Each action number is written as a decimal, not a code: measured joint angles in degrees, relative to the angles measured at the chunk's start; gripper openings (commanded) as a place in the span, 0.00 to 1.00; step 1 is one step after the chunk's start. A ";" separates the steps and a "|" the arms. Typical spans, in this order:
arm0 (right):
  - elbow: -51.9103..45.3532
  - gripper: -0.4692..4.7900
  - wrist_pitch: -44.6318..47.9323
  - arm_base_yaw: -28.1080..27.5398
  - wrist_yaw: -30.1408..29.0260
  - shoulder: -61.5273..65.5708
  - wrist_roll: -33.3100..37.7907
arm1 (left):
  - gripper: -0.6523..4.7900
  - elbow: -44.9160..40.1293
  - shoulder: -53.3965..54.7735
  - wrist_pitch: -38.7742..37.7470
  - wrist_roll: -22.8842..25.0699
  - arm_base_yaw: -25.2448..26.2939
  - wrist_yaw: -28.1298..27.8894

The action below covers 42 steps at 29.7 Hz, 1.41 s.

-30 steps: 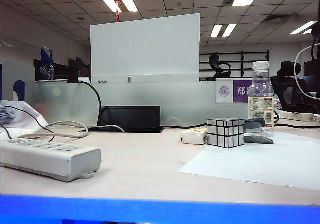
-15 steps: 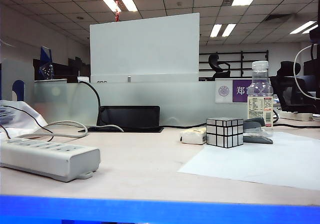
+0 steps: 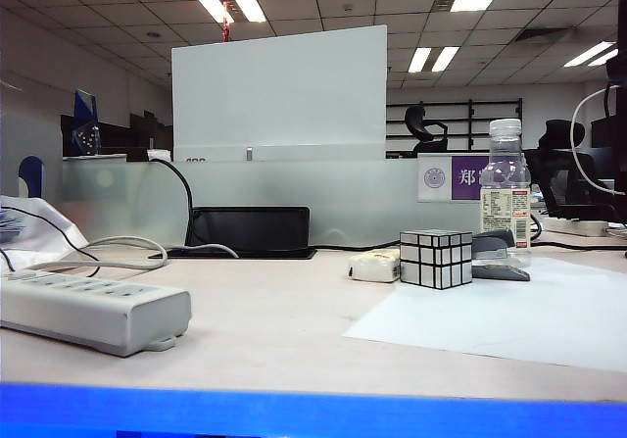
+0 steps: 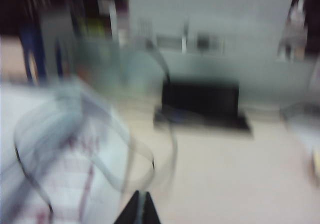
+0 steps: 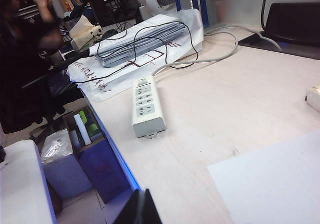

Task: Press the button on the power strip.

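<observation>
The power strip (image 3: 88, 306) is a long off-white bar lying at the table's front left, and its grey cable (image 3: 118, 247) curls away behind it. In the right wrist view the power strip (image 5: 146, 106) lies near the blue table edge, sockets up. I cannot make out its button. My right gripper (image 5: 140, 208) is shut and empty, hanging over the table edge well short of the strip. My left gripper (image 4: 138, 209) is also shut and empty, above the table, in a view badly blurred by motion. Neither gripper shows in the exterior view.
A silver mirror cube (image 3: 437, 259), a water bottle (image 3: 506, 188), a grey stapler (image 3: 498, 259) and a small white object (image 3: 374, 265) stand mid-right by a white paper sheet (image 3: 509, 316). A black stand (image 3: 250, 230) sits at the back. Bagged papers (image 5: 135, 43) lie beyond the strip.
In the exterior view the whole scene has slid a little to the left. Nothing on the table has shifted relative to the rest.
</observation>
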 measured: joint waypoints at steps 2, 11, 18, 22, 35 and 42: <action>0.00 0.09 0.00 0.00 0.00 0.00 -0.76 | 0.11 3.21 2.16 1.29 1.16 0.00 -1.79; 0.00 0.09 0.02 0.00 0.00 0.00 -2.58 | 0.11 17.90 27.15 -5.07 7.02 0.00 -0.55; 0.00 0.09 0.02 0.00 0.00 0.00 -2.69 | 0.11 27.21 48.59 -11.02 4.96 0.00 12.90; 0.00 0.09 0.02 0.00 0.00 0.00 -2.73 | 0.11 32.74 64.96 -16.63 6.43 0.00 16.55; 0.00 0.09 0.02 0.00 0.02 0.00 -4.26 | 0.11 34.56 72.59 -20.46 14.80 -0.24 13.35; 0.00 0.09 0.00 0.00 0.02 0.00 -4.28 | 0.11 34.56 76.76 -20.55 16.17 -6.95 7.93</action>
